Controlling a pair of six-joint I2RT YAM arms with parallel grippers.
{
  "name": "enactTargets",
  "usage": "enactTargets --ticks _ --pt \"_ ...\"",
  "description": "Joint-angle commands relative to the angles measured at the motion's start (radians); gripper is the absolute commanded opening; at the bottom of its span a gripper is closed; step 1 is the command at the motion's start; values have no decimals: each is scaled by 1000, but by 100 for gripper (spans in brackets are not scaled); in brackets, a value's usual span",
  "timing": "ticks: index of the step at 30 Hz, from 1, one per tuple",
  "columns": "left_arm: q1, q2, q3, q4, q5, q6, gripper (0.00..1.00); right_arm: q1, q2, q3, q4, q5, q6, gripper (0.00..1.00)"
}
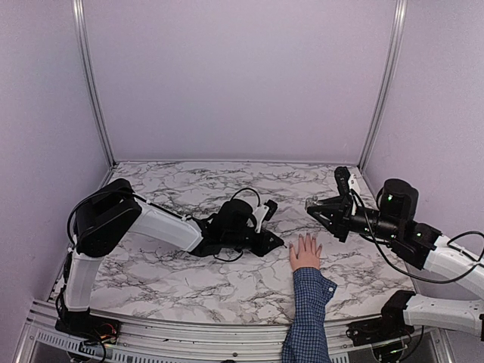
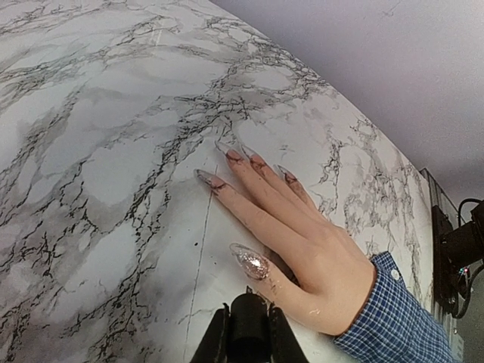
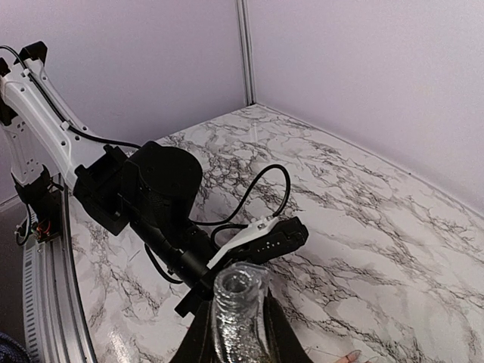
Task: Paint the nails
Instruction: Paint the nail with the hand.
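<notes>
A pale hand with a blue checked sleeve lies flat on the marble table, fingers spread. Its nails are long and pointed. The thumb nail carries glitter; the index nail and middle nail look clear with dark streaks. My left gripper is shut on a dark brush cap, just short of the thumb. In the top view the left gripper sits left of the hand. My right gripper is shut on an uncapped glittery bottle, held above the table behind the hand.
The left arm's black wrist and cable lie across the marble table in front of the right gripper. Purple walls with metal corner posts close in the back and sides. The metal frame rail runs along the near edge.
</notes>
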Motion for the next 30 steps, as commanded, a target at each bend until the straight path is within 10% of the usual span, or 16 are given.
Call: enactTargets --ticks 1,30 --pt "-2 4 39 32 9 10 0 -8 -12 7 34 4 12 0" --pt "-2 45 63 32 26 -13 0 -8 -10 7 30 8 10 0"
